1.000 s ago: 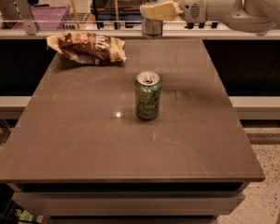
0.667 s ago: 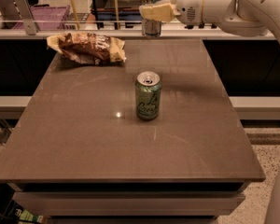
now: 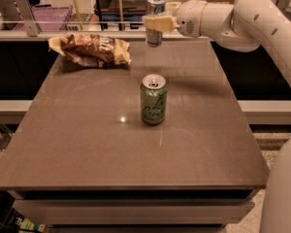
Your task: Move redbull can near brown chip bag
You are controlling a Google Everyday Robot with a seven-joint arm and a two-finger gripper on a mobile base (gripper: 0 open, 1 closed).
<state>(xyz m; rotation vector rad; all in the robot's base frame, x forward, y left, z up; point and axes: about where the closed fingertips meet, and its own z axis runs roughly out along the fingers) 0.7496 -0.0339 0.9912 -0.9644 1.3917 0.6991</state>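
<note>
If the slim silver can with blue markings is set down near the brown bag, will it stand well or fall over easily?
Probably tippy: the slim tall silver can is narrow for its height, so set it down upright and gently. Its smooth metal may slip; the gripper, above the table's far edge, clamps its middle.

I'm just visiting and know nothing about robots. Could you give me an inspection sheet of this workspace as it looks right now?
Surface: brown table, flat, no spills seen.
Job's things: redbull can upright in the gripper, apparently lifted over the table's far edge; brown chip bag lying at the far left corner, apart from the can.
Clutter: green can upright near mid-table.
Grippers: gripper shut on the redbull can, to the right of the bag.
Cables: nothing seen.
Surroundings: purple crate behind the table.
</note>
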